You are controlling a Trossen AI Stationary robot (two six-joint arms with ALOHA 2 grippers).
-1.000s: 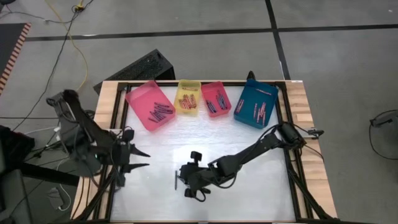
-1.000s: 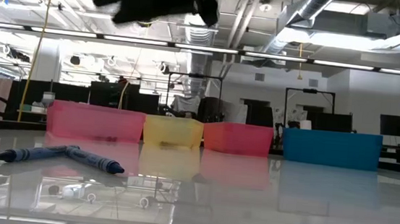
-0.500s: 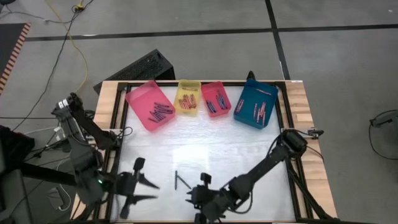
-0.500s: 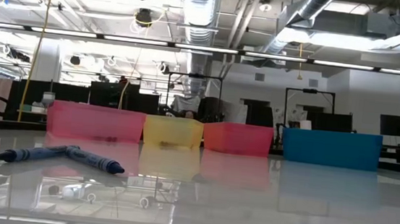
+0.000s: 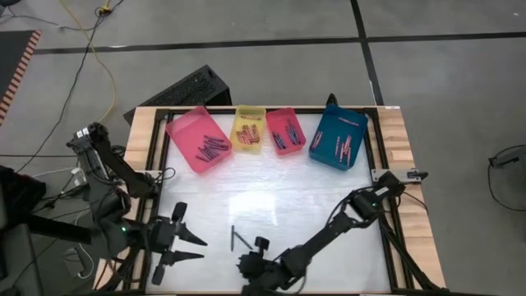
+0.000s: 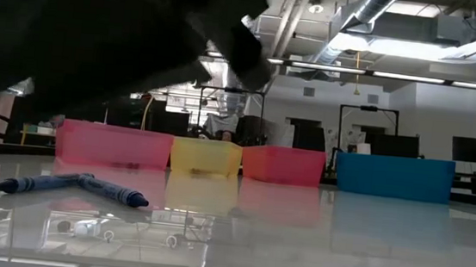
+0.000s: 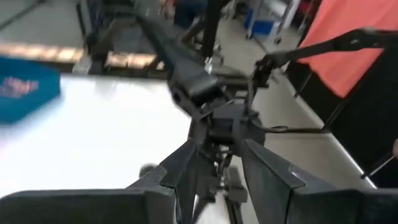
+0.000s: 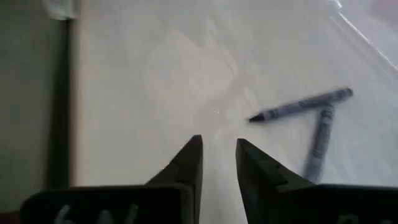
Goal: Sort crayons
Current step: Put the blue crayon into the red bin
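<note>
Two dark blue crayons (image 5: 238, 238) lie flat on the white table, touching in a V; they also show in the low view (image 6: 69, 186) and the right wrist view (image 8: 301, 104). My right gripper (image 5: 244, 265) hovers low near the table's near edge, just on the near side of the crayons. It is open with nothing between its fingers (image 8: 219, 155). My left gripper (image 5: 197, 247) stands open at the near left, pointing toward the right arm (image 7: 214, 168). More crayons lie in the four trays at the far side.
Along the far edge stand a pink tray (image 5: 185, 130), a yellow tray (image 5: 248, 115), a red tray (image 5: 285, 117) and a blue tray (image 5: 333, 127). A black frame and wooden rim border the table (image 5: 394, 148). A dark arm fills the upper left of the low view (image 6: 99, 43).
My right gripper has swung from beside the crayons toward the table's near edge and sunk lower. My left gripper has gone toward the near edge and turned a little. The two blue crayons have stayed where they lay.
</note>
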